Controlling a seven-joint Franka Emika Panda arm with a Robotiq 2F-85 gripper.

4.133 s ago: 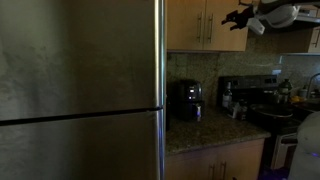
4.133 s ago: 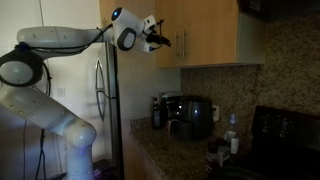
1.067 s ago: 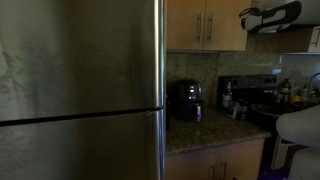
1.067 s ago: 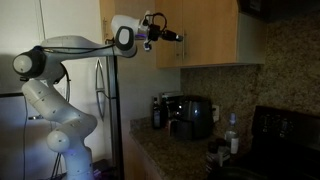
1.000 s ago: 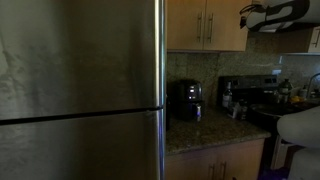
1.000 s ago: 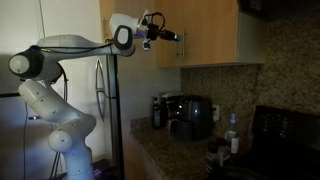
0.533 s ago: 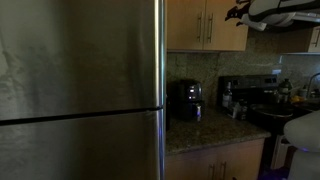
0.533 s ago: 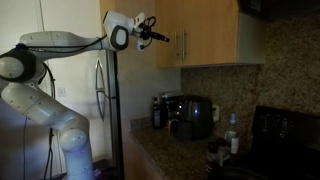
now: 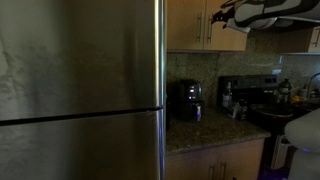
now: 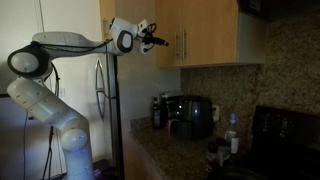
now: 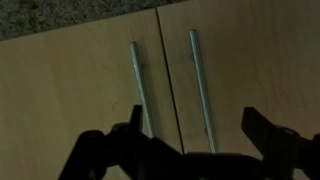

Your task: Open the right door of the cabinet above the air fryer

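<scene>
End effector (image 10: 160,41) faces the closed cabinet (image 10: 210,35); only the wrist view shows its fingers (image 11: 265,135) spread open

The arm (image 10: 75,40) stretches out high and level, its fingers (image 11: 262,130) spread wide apart.

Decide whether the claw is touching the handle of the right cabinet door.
Apart. In an exterior view, a strip of bare wood shows between the claw and the handle of the right door.
</scene>
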